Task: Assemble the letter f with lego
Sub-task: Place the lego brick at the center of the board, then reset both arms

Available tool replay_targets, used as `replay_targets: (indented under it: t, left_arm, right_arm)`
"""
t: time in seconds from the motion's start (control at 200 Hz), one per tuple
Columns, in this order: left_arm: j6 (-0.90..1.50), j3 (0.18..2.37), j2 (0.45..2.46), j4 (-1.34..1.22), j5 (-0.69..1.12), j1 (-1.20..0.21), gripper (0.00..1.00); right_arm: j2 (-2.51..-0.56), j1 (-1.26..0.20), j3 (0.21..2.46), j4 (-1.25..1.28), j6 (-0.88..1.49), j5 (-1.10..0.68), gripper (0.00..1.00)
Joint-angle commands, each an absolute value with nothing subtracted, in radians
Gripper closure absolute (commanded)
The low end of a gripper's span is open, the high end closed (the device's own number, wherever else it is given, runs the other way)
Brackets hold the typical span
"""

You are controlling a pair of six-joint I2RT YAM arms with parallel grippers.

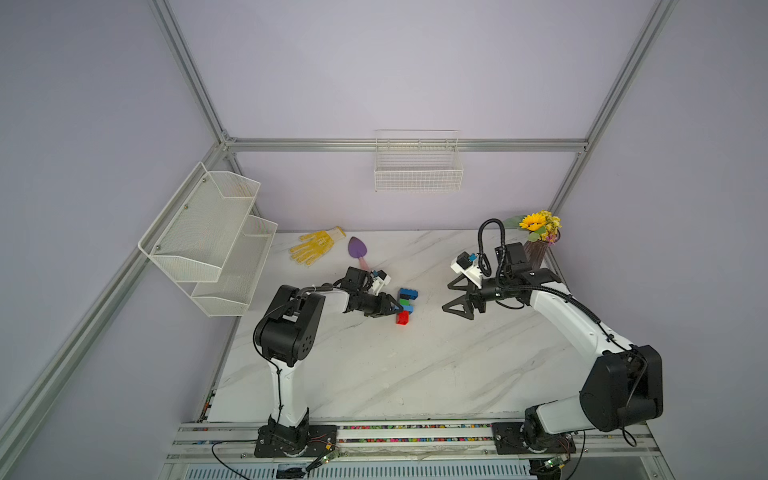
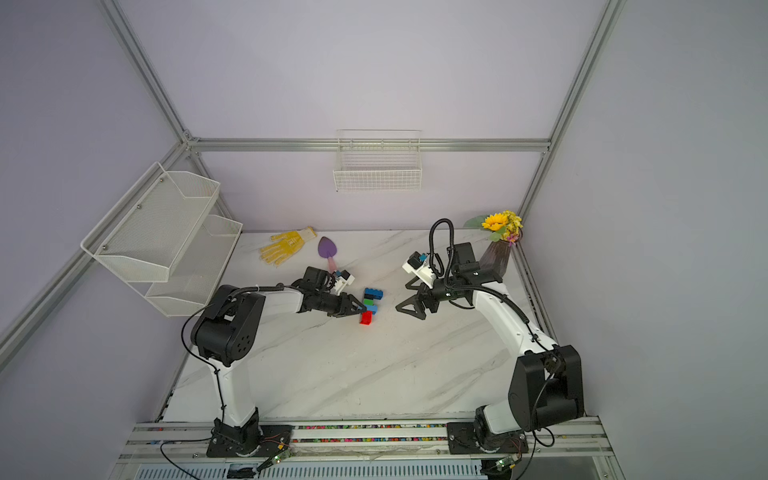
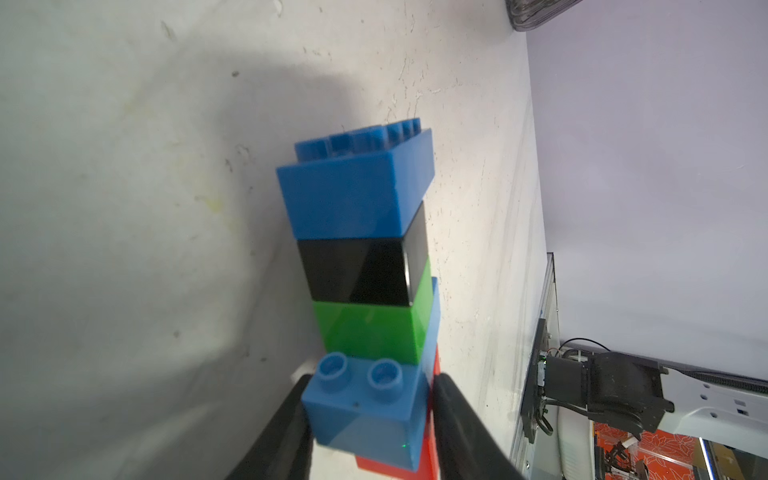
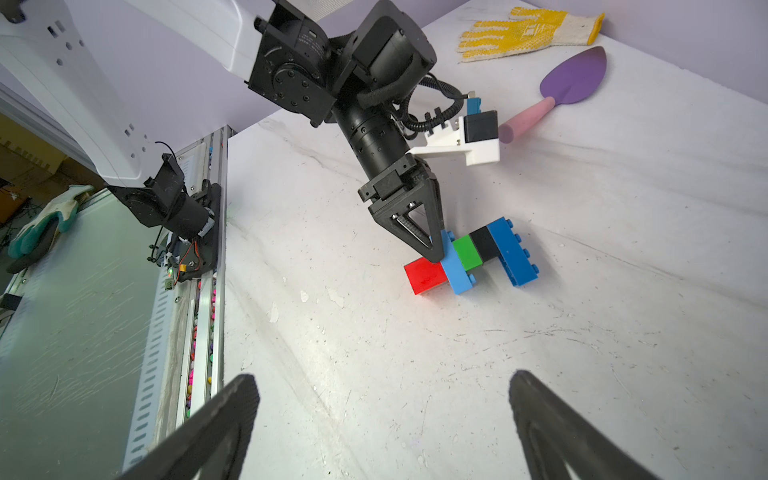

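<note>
**Nearly done with the F**

Found all 5 bricks joined into the F (image 1: 406, 305), flat on the table (image 1: 374, 374), between the 2 claws. Counted red (image 4: 424, 276), green (image 4: 467, 251) and black (image 4: 486, 245) in 1 line. Saw a blue bar (image 4: 513, 253) capping the black end and a paler bar (image 4: 457, 270) set between red and green, both jutting toward the right arm's side. Judged the build complete or all but: probably needed only a release and a retreat, perhaps a last press on the paler bar, with its seam not clearly visible.

Saw the left claw (image 3: 372, 378) astride the paler bar, fingers (image 3: 286, 428) close on both sides. Could not tell whether gripping or just clear. Saw the right claw (image 4: 382, 376) spread wide, empty, apart from the F and aimed at it.

Noted hard, glossy, square-edged plastic, with round hollow studs on the bars. Noted black mirror-bright, green faintly see-through. Noted a matte white marble-print top, scuffed and flecked.
</note>
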State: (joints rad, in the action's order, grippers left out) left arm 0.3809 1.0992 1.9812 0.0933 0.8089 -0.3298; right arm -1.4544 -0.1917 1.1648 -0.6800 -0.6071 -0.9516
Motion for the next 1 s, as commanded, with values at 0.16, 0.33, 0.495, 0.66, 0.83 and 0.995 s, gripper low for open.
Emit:
replay_targets:
  t: [0.16,0.33,0.495,0.66,0.83,0.995]
  left_arm:
    - [0.282,1.184,1.910,0.296,0.601,-0.336,0.49]
    - [0.243,1.221,1.907,0.377,0.535,-0.336,0.49]
    - [0.190,1.210,1.861,0.413,0.481,-0.336,0.48]
    - [0.136,1.162,1.754,0.378,0.375,-0.320,0.45]
    - [0.103,1.091,1.650,0.305,0.273,-0.249,0.44]
    - [0.103,0.983,1.560,0.206,0.214,-0.148,0.37]
  right_arm:
    - [-1.431,-0.189,1.138,-0.635,-0.584,-0.976,0.03]
    - [-1.435,-0.190,1.135,-0.617,-0.572,-0.976,0.03]
    - [-1.434,-0.189,1.115,-0.577,-0.555,-0.963,0.03]
    - [-1.452,-0.190,1.066,-0.438,-0.484,-0.940,0.03]
    - [-1.481,-0.190,0.984,-0.231,-0.388,-0.786,0.03]
    - [-1.536,-0.180,0.935,-0.094,-0.348,-0.612,0.03]
